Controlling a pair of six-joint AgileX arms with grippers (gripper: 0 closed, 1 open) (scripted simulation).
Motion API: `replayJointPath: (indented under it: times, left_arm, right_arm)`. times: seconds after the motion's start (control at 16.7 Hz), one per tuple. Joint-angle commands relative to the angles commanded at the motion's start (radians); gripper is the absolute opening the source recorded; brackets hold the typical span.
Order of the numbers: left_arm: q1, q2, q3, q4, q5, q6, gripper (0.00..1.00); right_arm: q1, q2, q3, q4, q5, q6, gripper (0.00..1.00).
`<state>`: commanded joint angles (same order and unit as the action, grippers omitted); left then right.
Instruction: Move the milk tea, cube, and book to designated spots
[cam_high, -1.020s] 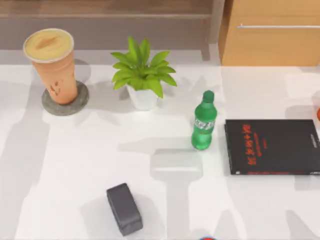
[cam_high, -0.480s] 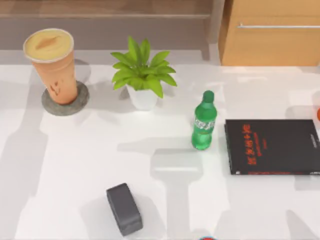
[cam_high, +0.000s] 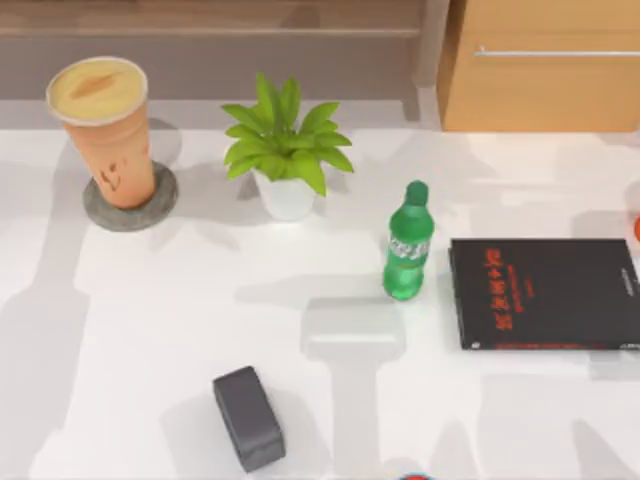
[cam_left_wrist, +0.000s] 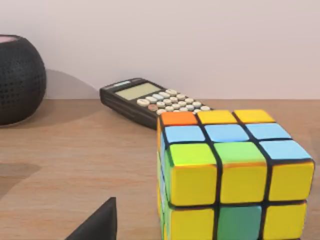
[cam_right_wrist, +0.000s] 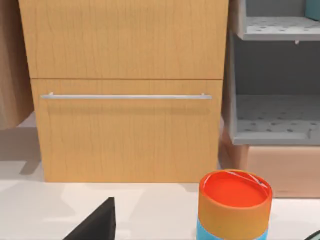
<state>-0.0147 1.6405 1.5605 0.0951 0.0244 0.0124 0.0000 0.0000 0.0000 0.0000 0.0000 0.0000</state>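
Left gripper (cam_left_wrist: 97, 225) shows as one dark fingertip low in its wrist view, so I cannot tell how far it is open; nothing is seen in it. Just beyond stands the cube (cam_left_wrist: 230, 175) on a wooden surface (cam_left_wrist: 75, 160), with a calculator (cam_left_wrist: 150, 100) and a round black speaker (cam_left_wrist: 17, 80) farther back. Right gripper (cam_right_wrist: 97, 225) likewise shows one fingertip, its opening untellable, near an orange-lidded canister (cam_right_wrist: 234, 205) before a wooden drawer cabinet (cam_right_wrist: 125, 90). From above, the milk tea (cam_high: 105, 125) stands on the grey coaster (cam_high: 130, 205) at ten o'clock; the black book (cam_high: 545, 292) lies at three o'clock.
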Motion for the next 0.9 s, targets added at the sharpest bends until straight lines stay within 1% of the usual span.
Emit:
replayJointPath:
  times: [0.12,0.24,0.72,0.9]
  left_arm:
    - [0.001,-0.125,-0.118,-0.005,-0.002,-0.001,1.0]
    - [0.003,-0.287,-0.275,-0.015,-0.004,-0.002,1.0]
    - [0.01,-1.128,-1.079,-0.085,-0.016,-0.01,1.0]
    - [0.012,-1.388,-1.324,-0.098,-0.02,-0.012,1.0]
  right_arm:
    - [0.0,0.0,0.0,0.0,0.0,0.0,1.0]
    - [0.0,0.0,0.0,0.0,0.0,0.0,1.0]
    - [0.0,0.0,0.0,0.0,0.0,0.0,1.0]
    - [0.0,0.0,0.0,0.0,0.0,0.0,1.0]
